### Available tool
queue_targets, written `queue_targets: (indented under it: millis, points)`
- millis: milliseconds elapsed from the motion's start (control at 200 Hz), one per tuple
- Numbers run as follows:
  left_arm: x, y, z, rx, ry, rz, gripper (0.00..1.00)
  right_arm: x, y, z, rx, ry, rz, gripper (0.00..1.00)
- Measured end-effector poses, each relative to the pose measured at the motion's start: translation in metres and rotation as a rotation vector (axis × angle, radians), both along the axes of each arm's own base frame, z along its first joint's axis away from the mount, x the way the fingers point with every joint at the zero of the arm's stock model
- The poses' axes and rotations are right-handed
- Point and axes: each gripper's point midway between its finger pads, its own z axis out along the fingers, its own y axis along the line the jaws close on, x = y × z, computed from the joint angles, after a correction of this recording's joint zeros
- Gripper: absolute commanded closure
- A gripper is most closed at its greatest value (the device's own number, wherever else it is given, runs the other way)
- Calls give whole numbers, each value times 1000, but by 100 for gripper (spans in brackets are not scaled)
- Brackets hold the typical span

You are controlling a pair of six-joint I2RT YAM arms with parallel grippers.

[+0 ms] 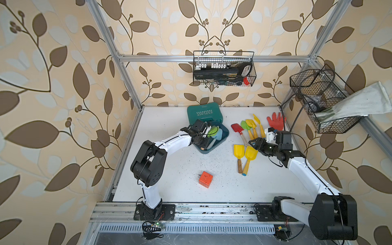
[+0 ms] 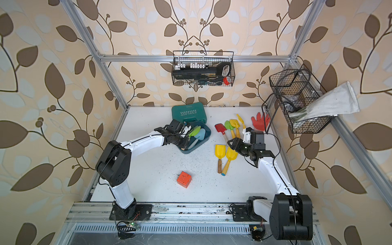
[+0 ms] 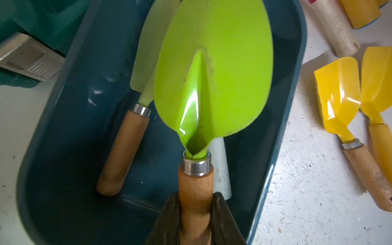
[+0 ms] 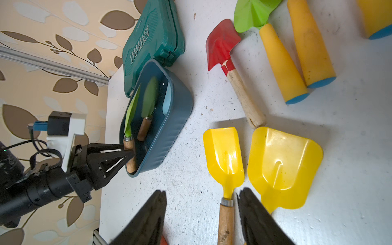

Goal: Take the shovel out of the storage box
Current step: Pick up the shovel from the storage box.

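Observation:
The storage box (image 1: pixel 227 133) (image 2: pixel 208 132) (image 3: pixel 84 63) (image 4: pixel 169 131) is a dark teal-blue tub at the back middle of the table. My left gripper (image 3: pixel 195 199) (image 1: pixel 203 138) (image 4: pixel 129 153) is shut on the wooden handle of a bright green shovel (image 3: pixel 212 74) (image 1: pixel 212 131) (image 2: pixel 194 131) (image 4: pixel 129 112). Its blade is tilted up over the box's inside. Below it in the box lie a duller green trowel (image 3: pixel 146 55) and a pale blue one with a white handle (image 3: pixel 220 169). My right gripper (image 4: pixel 201 197) (image 1: pixel 253 143) (image 2: pixel 231 143) hangs open over the table beside a yellow shovel (image 4: pixel 222 157).
A green EXPLOIT case (image 1: pixel 203 113) touches the box's far side. Right of the box lie a red shovel (image 1: pixel 236 128), two yellow scoops (image 1: pixel 250 153) and several more tools. A red glove (image 1: pixel 275 121), an orange cube (image 1: pixel 205 179) and wire baskets (image 1: pixel 223 70) (image 1: pixel 322 101) are around.

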Motion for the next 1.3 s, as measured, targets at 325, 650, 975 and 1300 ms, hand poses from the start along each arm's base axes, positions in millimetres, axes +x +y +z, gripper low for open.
queue_targets:
  millis: [325, 650, 975, 1300]
  points:
    - [-11, -11, 22, -96, -14, -29, 83, 0, -2, 0, 0, -1, -4, 42]
    - [-37, -8, 50, -194, -84, -72, 83, -4, 7, 12, 38, -64, 39, 42]
    - [-72, -33, 122, -461, -195, -224, 80, -23, 44, 58, 80, -291, 196, 41]
    - [-101, -56, 137, -615, -154, -366, 80, -51, 120, 81, 142, -413, 508, 41]
